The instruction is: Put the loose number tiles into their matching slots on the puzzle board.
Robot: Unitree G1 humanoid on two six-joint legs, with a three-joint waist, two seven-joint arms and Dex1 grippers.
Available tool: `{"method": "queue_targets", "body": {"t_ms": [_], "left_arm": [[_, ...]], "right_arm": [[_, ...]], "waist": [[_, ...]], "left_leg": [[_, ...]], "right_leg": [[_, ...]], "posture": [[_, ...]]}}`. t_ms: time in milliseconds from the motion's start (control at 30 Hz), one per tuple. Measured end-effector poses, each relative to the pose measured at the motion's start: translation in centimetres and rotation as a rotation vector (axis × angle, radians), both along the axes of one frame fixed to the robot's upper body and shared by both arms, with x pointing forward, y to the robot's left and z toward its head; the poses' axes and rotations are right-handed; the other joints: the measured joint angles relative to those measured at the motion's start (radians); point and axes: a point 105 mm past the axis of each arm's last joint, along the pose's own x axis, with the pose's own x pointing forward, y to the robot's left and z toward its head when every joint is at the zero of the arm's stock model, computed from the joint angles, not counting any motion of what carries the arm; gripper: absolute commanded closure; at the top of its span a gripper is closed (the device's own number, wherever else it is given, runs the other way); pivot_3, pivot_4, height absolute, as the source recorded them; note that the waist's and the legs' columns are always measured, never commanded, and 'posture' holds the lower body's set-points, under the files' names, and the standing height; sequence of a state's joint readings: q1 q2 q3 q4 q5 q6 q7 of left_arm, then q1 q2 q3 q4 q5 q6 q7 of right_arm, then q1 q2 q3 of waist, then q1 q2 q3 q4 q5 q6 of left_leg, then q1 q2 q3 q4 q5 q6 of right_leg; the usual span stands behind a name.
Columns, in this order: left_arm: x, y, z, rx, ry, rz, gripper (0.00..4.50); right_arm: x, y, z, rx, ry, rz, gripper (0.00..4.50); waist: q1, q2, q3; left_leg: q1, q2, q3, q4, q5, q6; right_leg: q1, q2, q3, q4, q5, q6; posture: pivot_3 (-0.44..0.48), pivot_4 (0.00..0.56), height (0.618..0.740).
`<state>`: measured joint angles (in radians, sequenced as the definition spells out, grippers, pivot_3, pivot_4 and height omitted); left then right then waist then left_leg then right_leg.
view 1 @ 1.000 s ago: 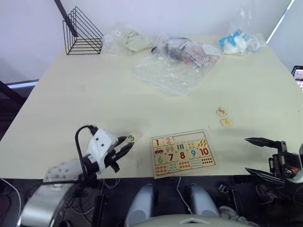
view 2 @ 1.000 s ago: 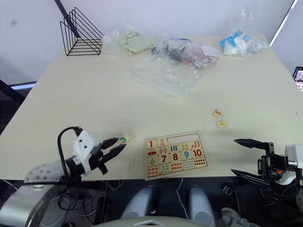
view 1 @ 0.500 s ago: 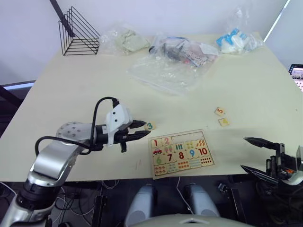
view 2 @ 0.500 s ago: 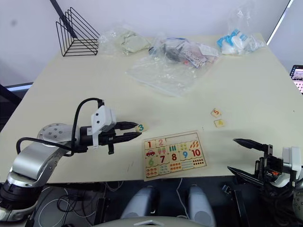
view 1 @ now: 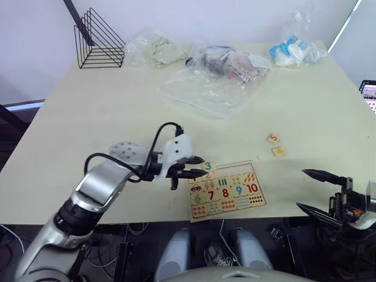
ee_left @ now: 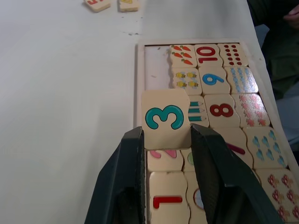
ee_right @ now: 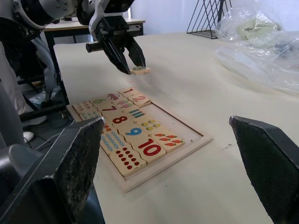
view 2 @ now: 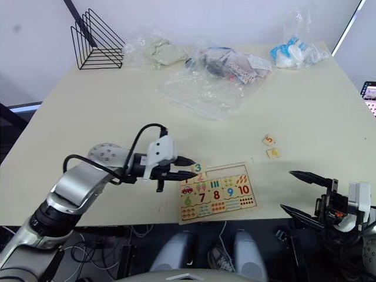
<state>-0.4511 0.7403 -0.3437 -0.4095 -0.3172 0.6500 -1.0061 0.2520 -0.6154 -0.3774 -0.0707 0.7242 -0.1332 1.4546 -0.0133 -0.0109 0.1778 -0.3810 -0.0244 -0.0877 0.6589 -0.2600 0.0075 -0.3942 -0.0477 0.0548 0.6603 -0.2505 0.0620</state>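
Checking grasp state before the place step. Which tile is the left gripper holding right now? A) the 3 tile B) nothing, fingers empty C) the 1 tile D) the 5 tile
A: the left gripper has its fingers shut on the 3 tile, held above the puzzle board near the seated 2 tile; the 5 tile lies on the table.

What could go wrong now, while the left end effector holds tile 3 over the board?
1. The left end effector grips tile 3 by its lower edge only, so it may tilt or slip out.
2. Tile 3 hangs over tile 2, not over the empty slots; released here, it would probably land on the placed tiles.
3. Pressing down could shift the board, which lies loose near the table edge.
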Motion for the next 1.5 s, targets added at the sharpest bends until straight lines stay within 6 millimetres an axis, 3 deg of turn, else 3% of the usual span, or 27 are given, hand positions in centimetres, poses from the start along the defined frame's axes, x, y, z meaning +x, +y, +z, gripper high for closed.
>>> {"method": "queue_targets", "body": {"t_ms": [567, 767, 1500], "left_arm": [[0.4, -3.0, -1.2, 0.085, 0.025, 0.006, 3.58], [0.4, -2.8, -2.2, 0.137, 0.052, 0.037, 3.58], [0.8, -2.7, -2.3, 0.156, 0.049, 0.085, 3.58]], "right_arm": [[0.3, 0.2, 0.2, 0.0, -0.011, 0.01, 0.0], [0.4, 0.3, 0.2, 0.001, -0.009, 0.012, 0.0], [0.3, 0.2, 0.1, -0.008, -0.01, 0.011, 0.0]], "waist": [[-0.001, 0.0, 0.0], [0.0, 0.0, 0.0], [0.0, 0.0, 0.0]], "left_leg": [[0.0, 0.0, 0.0, 0.001, 0.0, 0.0], [0.0, 0.0, -0.001, 0.001, 0.0, 0.0], [0.0, 0.0, -0.001, 0.001, 0.0, 0.0]], "right_leg": [[0.0, 0.0, 0.0, 0.001, 0.0, 0.0], [0.0, 0.0, 0.0, 0.001, 0.0, 0.0], [0.0, 0.0, 0.0, 0.001, 0.0, 0.0]], "posture": [[0.0, 0.15, 0.74], [0.0, 0.15, 0.74], [0.0, 0.15, 0.74]]}}
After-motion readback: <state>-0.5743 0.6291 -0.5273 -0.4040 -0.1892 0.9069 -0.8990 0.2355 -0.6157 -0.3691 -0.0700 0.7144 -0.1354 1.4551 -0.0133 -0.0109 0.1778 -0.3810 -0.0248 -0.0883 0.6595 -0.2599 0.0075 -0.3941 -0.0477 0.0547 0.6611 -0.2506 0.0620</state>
